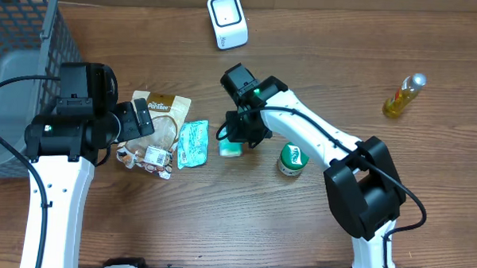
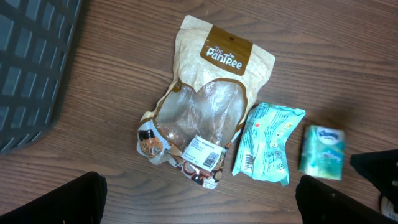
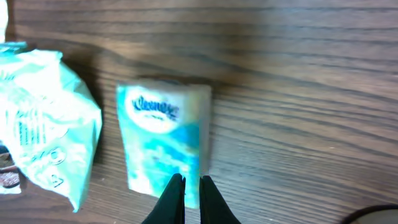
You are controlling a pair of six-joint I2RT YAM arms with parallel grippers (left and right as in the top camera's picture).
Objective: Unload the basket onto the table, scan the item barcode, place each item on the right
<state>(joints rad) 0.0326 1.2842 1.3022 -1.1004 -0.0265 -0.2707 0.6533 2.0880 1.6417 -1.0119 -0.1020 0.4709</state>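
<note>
Highest under the overhead camera are the two arms. The left pincer (image 1: pixel 137 118) hangs spread wide at the left edge of a tan, clear-windowed Pantree snack pouch (image 1: pixel 163 115). The right pincer (image 1: pixel 240 136) is pressed together over a small blue-and-white Kleenex tissue pack (image 1: pixel 231 149) on the brown wooden bench (image 1: pixel 315 232). A crinkled teal plastic packet (image 1: pixel 193 143) lies between pouch and pack. A white boxy barcode scanner (image 1: pixel 227 21) stands at the far edge, well apart from the pack. A green-and-white round tub (image 1: pixel 292 160) sits just right of the pack, a yellow bottle (image 1: pixel 404 96) far right, and a grey plastic basket (image 1: pixel 19 31) far left.

From the left wrist, the left pincer (image 2: pixel 202 202) shows only as dark fingers (image 2: pixel 74 199) in the bottom corners, nothing between them. Beyond lie the Pantree snack pouch (image 2: pixel 211 106) with a white barcode label (image 2: pixel 204 151), the teal plastic packet (image 2: pixel 267 143) just beside it, and the Kleenex tissue pack (image 2: pixel 322 152) a little apart.

From the right wrist, blurred, the right pincer (image 3: pixel 191 190) has its fingers nearly together over the near edge of the Kleenex tissue pack (image 3: pixel 165 143), logo up. Whether they touch it I cannot tell.
</note>
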